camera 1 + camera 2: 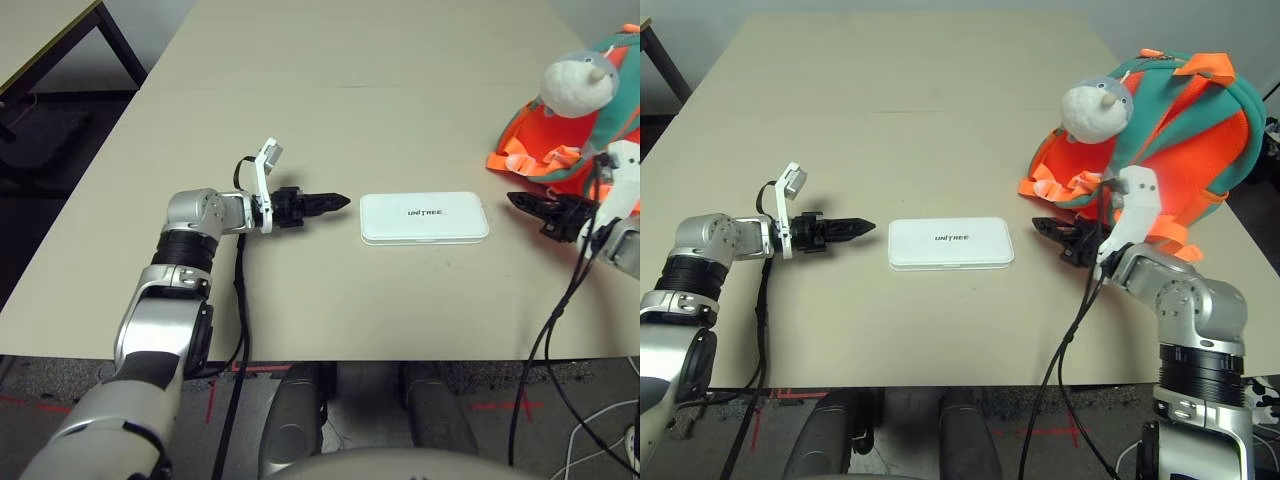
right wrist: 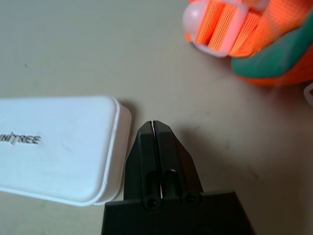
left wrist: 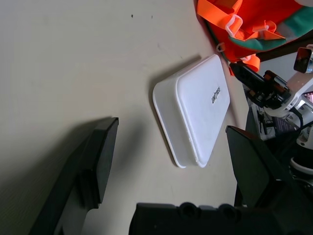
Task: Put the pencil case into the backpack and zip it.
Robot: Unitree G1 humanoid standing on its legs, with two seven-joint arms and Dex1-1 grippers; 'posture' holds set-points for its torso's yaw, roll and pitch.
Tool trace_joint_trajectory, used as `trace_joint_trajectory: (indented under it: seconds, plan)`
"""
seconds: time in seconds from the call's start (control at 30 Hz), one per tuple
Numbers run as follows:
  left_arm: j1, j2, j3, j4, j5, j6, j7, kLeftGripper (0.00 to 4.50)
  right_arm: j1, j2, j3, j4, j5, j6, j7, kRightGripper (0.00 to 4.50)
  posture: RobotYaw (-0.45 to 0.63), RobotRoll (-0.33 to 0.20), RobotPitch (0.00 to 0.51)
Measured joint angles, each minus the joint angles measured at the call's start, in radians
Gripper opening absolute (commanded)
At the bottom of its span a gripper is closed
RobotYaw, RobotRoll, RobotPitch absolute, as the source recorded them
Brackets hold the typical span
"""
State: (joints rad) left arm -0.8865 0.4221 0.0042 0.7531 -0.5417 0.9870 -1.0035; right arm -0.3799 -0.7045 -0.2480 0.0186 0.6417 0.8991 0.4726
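lying flat, pencil case point(image 1: 951, 243) between left gripper point(image 1: 862, 229), right gripper point(image 1: 1042, 226).

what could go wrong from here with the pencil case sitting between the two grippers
1. The right gripper is shut beside the pencil case, gripping nothing; pressing in, it may only shove the case along the table.
2. The left gripper stands open, pointing at the case's other end; the flat case might slide away before the fingers close.
3. The backpack lies slumped, with no opening showing, so insertion may snag.
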Motion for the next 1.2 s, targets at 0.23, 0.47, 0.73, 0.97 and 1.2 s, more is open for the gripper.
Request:
trace_joint_trajectory:
  seconds: [0.23, 0.47, 0.73, 0.97, 1.2]
  plan:
    - [-0.029, -0.032, -0.014, 0.057, 0.036, 0.035, -0.039, 4.50, 0.004, 0.042, 0.082, -0.059, -0.094, 0.030, -0.059, 0.03, -0.02, 0.000, 0.127]
    - [-0.050, -0.056, -0.056, 0.066, 0.057, 0.092, -0.090, 4.50, -0.021, 0.080, 0.128, -0.032, -0.167, 0.008, -0.065, 0.03, -0.02, 0.000, 0.135]
    - [-0.071, -0.095, -0.064, 0.084, 0.076, 0.135, -0.105, 4.50, -0.029, 0.093, 0.141, -0.043, -0.179, 0.032, -0.039, 0.03, -0.03, 0.000, 0.143]
    - [-0.090, -0.115, -0.038, 0.129, 0.100, 0.135, -0.078, 4.50, -0.029, 0.100, 0.141, -0.103, -0.188, 0.075, -0.040, 0.03, -0.03, 0.000, 0.147]
    - [-0.094, -0.125, -0.008, 0.157, 0.126, 0.124, -0.056, 4.50, -0.029, 0.128, 0.141, -0.139, -0.215, 0.089, -0.042, 0.03, -0.03, 0.000, 0.144]
